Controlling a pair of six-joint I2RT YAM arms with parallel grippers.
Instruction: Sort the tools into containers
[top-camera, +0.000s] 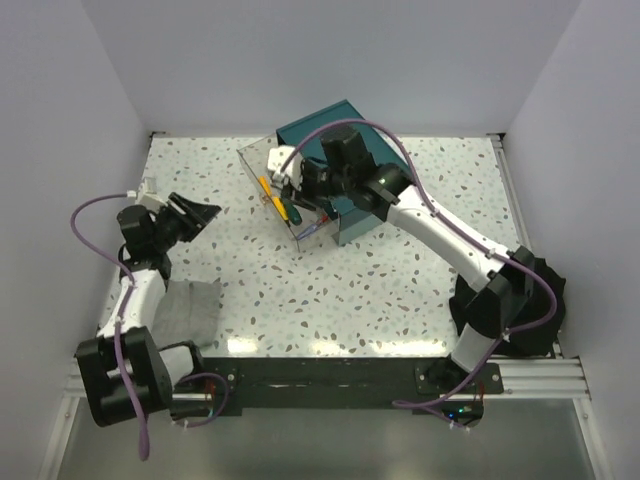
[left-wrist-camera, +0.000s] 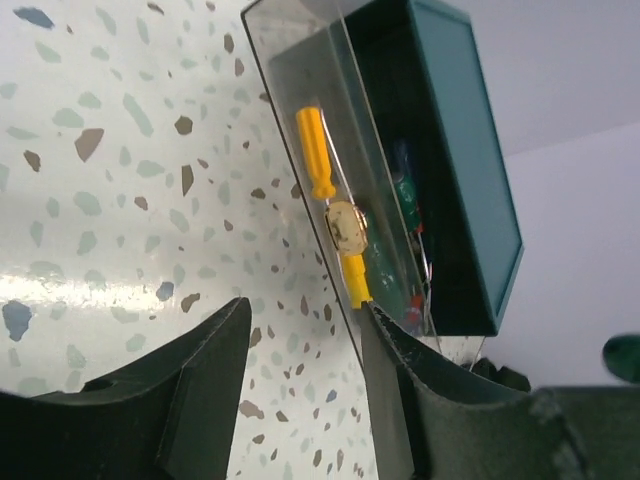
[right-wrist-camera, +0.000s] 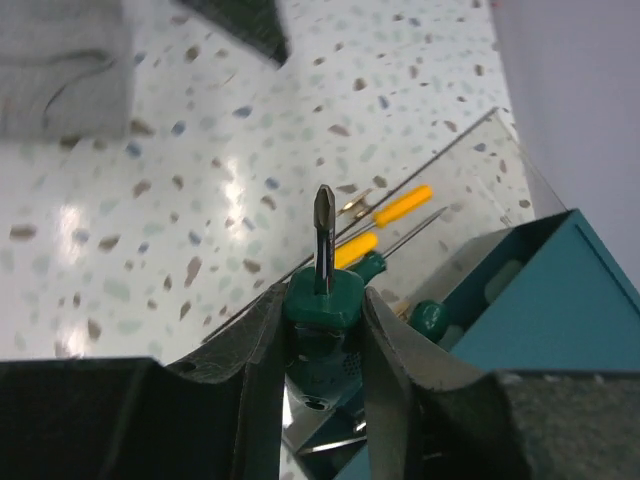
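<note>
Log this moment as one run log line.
right jaws: shut on green screwdriver | over clear drawer | left jaws: open, empty

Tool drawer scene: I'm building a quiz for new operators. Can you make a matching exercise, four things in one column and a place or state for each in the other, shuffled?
Things:
1. green screwdriver
2. yellow screwdriver
3. grey cloth
4. left gripper

Place or state:
A. lying in the clear drawer
B. flat on the table, left side
C. open, holding nothing
D. clamped in the right gripper

Pairs: 1-D, 2-A, 3-B, 4-C.
</note>
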